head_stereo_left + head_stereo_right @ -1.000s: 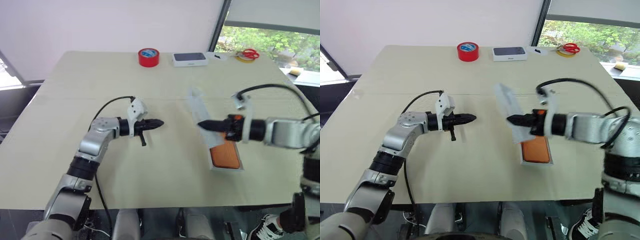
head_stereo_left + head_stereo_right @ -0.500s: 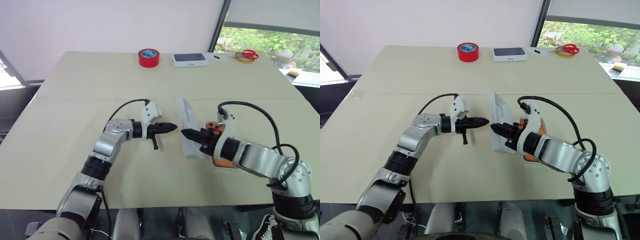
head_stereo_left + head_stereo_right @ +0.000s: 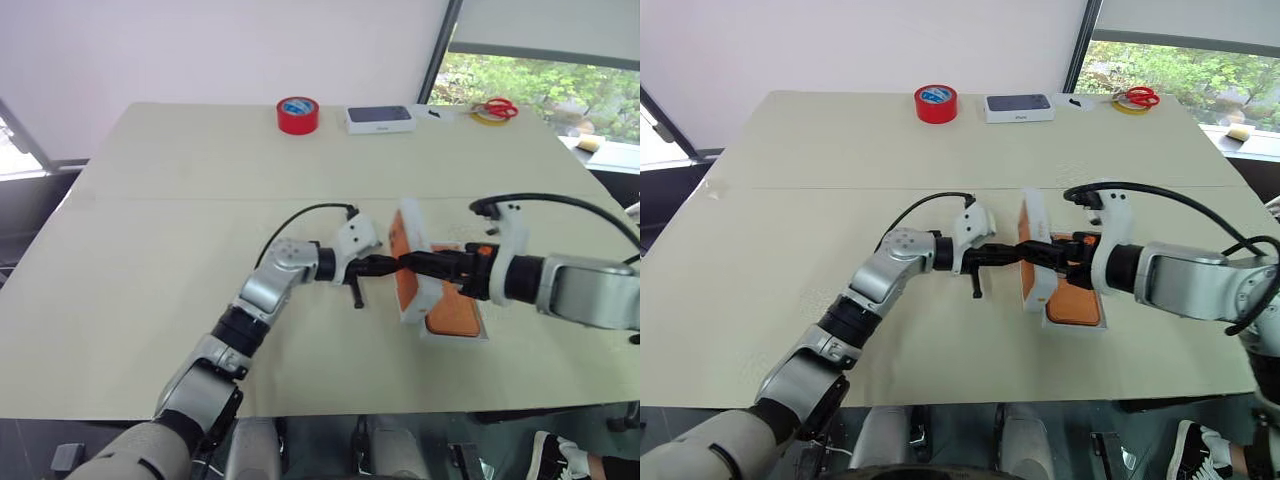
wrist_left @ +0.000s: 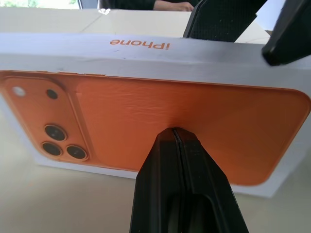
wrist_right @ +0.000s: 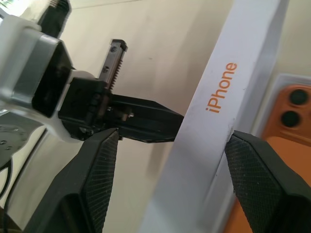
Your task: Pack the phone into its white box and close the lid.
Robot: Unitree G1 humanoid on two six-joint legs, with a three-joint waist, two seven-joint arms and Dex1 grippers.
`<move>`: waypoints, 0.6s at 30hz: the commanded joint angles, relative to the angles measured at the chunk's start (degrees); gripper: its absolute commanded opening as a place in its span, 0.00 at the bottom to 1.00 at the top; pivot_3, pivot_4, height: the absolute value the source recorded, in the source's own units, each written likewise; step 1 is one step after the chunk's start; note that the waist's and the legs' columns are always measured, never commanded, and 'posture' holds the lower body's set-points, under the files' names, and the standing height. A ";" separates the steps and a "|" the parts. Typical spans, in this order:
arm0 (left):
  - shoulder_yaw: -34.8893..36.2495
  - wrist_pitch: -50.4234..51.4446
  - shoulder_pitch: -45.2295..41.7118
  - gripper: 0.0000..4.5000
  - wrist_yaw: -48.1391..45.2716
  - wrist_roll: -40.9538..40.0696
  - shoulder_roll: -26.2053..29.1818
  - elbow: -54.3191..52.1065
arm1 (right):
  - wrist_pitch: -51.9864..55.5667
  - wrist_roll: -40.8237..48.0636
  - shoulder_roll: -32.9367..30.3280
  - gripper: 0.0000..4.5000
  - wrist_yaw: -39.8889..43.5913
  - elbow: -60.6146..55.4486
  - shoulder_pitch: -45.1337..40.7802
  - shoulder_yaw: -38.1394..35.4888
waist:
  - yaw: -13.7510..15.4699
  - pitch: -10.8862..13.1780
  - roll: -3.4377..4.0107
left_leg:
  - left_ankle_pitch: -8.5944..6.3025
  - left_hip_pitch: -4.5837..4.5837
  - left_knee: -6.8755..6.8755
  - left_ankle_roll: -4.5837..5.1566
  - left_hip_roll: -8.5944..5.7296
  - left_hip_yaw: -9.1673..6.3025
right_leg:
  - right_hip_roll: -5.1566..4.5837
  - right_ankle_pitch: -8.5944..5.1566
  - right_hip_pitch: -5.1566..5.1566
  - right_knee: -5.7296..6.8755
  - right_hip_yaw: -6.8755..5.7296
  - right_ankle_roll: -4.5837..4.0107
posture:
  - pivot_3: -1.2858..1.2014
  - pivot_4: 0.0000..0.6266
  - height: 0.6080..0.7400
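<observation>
Lid (image 3: 408, 262) on edge beside phone (image 3: 455, 312) in white box (image 3: 478, 337)

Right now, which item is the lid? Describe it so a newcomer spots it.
On the tan table, look near its front right, between the two grippers. The lid stands on edge beside the boxed phone: white rim, orange phone picture on top, unlike the flat dark-blue-topped box at the back.

Both arms are silver-grey metal with black joint rings. A white camera housing sits at each wrist, fed by a looping black cable. Each pincer, left (image 3: 385, 266) and right (image 3: 412, 263), has black tapered fingers with cross-hatched pads (image 5: 99, 179)
</observation>
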 commanded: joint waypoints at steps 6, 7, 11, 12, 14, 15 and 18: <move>-2.73 -1.76 -1.82 0.00 0.32 1.89 -4.82 1.00 | -0.88 -0.58 -8.51 0.49 1.57 3.45 2.16 -7.91 | 0.36 0.01 -0.01 | -0.01 0.00 0.04 0.01 -0.01 0.00 | -0.01 -0.05 0.07 -0.10 0.00 -0.09 | 0.52 0.24 0.22; -2.85 -1.82 -1.84 0.00 0.37 2.11 -5.15 1.27 | -0.75 -1.59 -9.13 0.37 2.24 3.58 2.85 -8.71 | 0.46 0.01 -0.01 | -0.01 0.00 0.04 0.02 -0.02 0.01 | -0.01 -0.05 0.07 -0.10 0.00 -0.09 | 0.52 0.24 0.22; -2.12 -0.45 -2.39 0.00 0.61 1.70 -6.59 2.84 | 1.75 -9.23 -12.42 0.01 6.67 2.79 5.94 -10.85 | 1.33 0.01 -0.01 | -0.01 0.00 0.04 0.02 -0.02 0.01 | -0.01 -0.05 0.07 -0.13 0.00 -0.09 | 0.52 0.24 0.22; -2.28 -0.75 -2.57 0.00 0.58 2.09 -6.68 3.47 | 2.71 -12.71 -13.55 0.01 8.36 2.20 7.23 -11.23 | 1.40 0.01 -0.01 | -0.01 0.01 0.04 0.02 -0.02 0.01 | -0.01 -0.05 0.08 -0.14 0.00 -0.10 | 0.52 0.24 0.22; -2.63 -1.42 -2.61 0.00 0.42 2.74 -6.64 3.99 | 3.77 -17.47 -14.68 0.01 11.55 1.53 9.03 -11.95 | 1.42 0.00 0.00 | -0.01 0.02 0.03 0.03 -0.02 0.00 | -0.01 -0.06 0.10 -0.18 0.00 -0.11 | 0.52 0.24 0.22; -2.67 -1.47 -2.54 0.00 0.34 2.79 -6.63 3.97 | 3.96 -19.48 -14.97 0.01 13.21 1.17 9.74 -12.40 | 1.37 0.00 0.00 | -0.02 0.02 0.02 0.03 -0.02 0.00 | -0.01 -0.06 0.13 -0.22 0.00 -0.11 | 0.52 0.24 0.22; -2.39 -1.21 -2.38 0.00 0.11 2.50 -6.65 3.55 | 4.10 -24.65 -14.89 0.01 17.18 0.73 10.61 -13.50 | 1.34 0.00 0.05 | -0.03 0.03 0.00 0.05 -0.01 0.01 | -0.01 -0.05 0.16 -0.33 0.00 -0.10 | 0.52 0.24 0.22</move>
